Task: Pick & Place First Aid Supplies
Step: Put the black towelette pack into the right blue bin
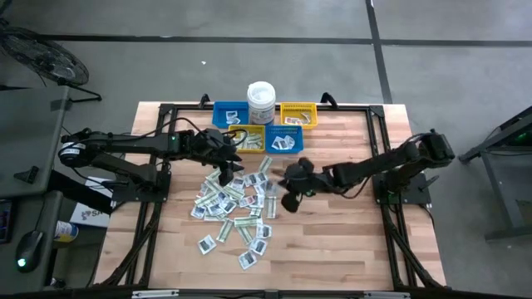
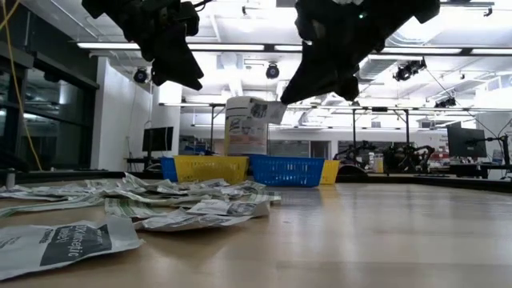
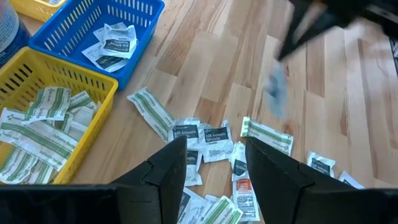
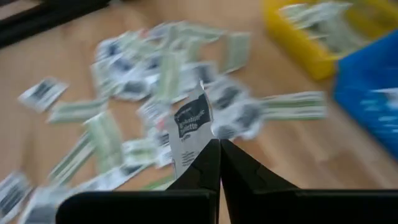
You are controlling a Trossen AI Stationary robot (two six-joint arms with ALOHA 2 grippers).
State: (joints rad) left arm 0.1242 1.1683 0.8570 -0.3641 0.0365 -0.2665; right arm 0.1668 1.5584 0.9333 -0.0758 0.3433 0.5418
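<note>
While lifted, the right hand (image 4: 219,146) pinches 1 white packet (image 4: 190,127).

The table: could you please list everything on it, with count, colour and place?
Packets: dozens, white squares and green-and-white strips, scattered on the table's middle; some lie in the bins.
Held packet: one, white with dark print, pinched in the right gripper.
Blue bins: two, at the far edge.
Yellow bins: two, beside the blue ones.
Tub: one, white, between the far bins.
Table: one, pale wood.
Left gripper: fingers open, over the pile.
Right gripper: shut, raised right of the pile.
</note>
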